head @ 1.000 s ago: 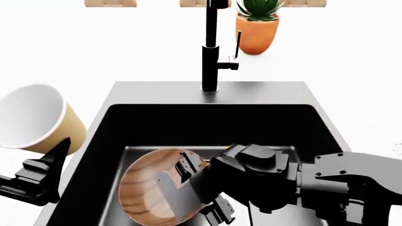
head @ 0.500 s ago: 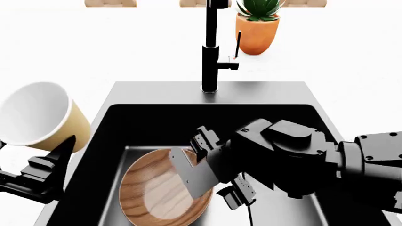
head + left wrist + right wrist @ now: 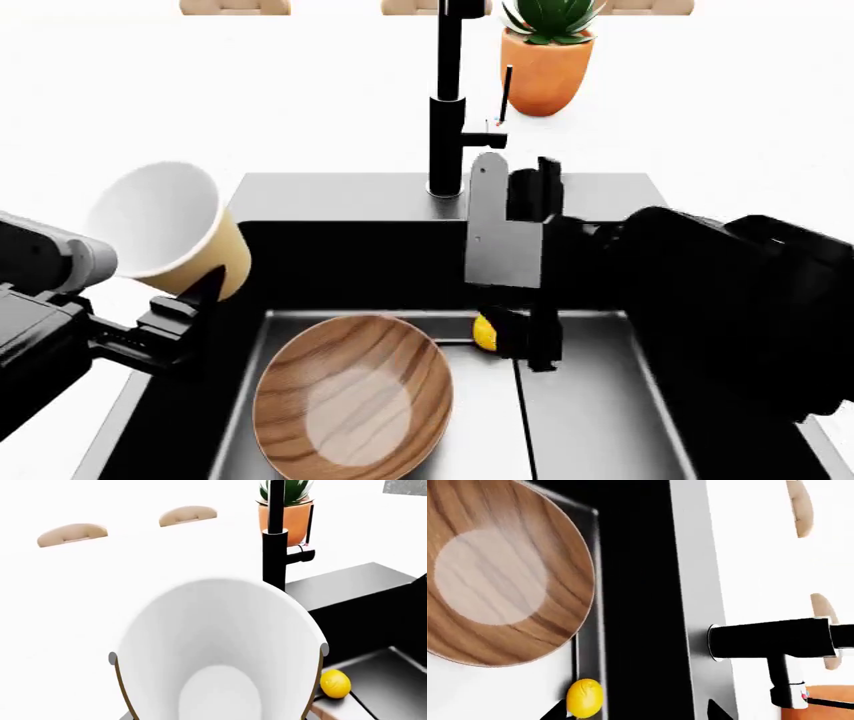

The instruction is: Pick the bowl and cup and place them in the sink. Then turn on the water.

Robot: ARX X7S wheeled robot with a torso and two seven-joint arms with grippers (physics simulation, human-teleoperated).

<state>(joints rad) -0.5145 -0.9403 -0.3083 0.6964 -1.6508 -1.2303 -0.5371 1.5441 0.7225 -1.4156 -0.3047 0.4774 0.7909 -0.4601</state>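
head view: cup at the sink's edge, bowl already down

the bowl (image 3: 352,402) lies flat on the floor of the sink (image 3: 400,190), with a small yellow object (image 3: 486,332) beside it. the left gripper (image 3: 180,310) is clenched on the cup (image 3: 174,240), which is tilted, its long axis slanting up and away from the jaws, its open mouth facing the head camera. the basin lies just past the jaws toward the robot's right and below them, so the left arm is the one placed to lower the cup in. the right gripper (image 3: 514,215) hangs empty above the basin, its jaws spread, close in front of the faucet (image 3: 447,110); that arm is nearer the side lever (image 3: 491,138).
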